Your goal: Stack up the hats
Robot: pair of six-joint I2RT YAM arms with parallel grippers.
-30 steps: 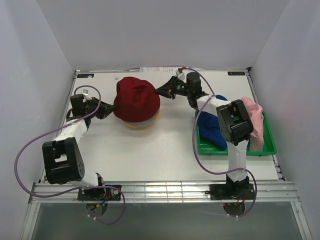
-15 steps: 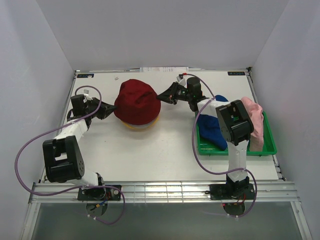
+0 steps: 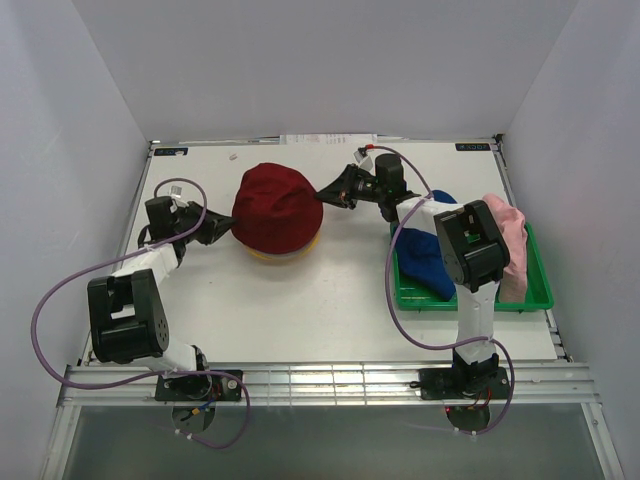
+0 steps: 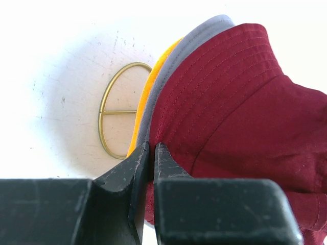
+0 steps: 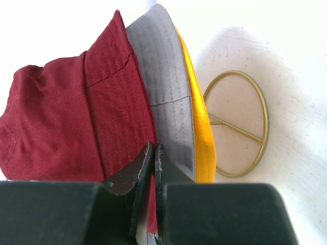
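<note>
The dark red hat [image 3: 277, 208] sits on top of the grey hat [image 5: 164, 87] and the yellow hat [image 3: 283, 252], stacked over the gold wire stand. My left gripper [image 3: 222, 229] is shut on the red hat's left brim; its jaws [image 4: 151, 148] pinch the brim beside the grey [image 4: 173, 64] and yellow [image 4: 157, 74] brims. My right gripper [image 3: 326, 193] is shut on the red brim's right edge [image 5: 153, 149]. The royal blue hat [image 3: 424, 258] and the pink hat [image 3: 510, 238] lie in the green tray.
The green tray [image 3: 470, 298] stands on the right of the table, partly under my right arm. The gold stand's ring base shows on the table in the left wrist view [image 4: 103, 109] and the right wrist view [image 5: 264, 122]. White walls enclose the table.
Both grippers have moved a little nearer and lower while holding the red brim. The dark red hat has come down over the grey and yellow hats, covering more of them.
</note>
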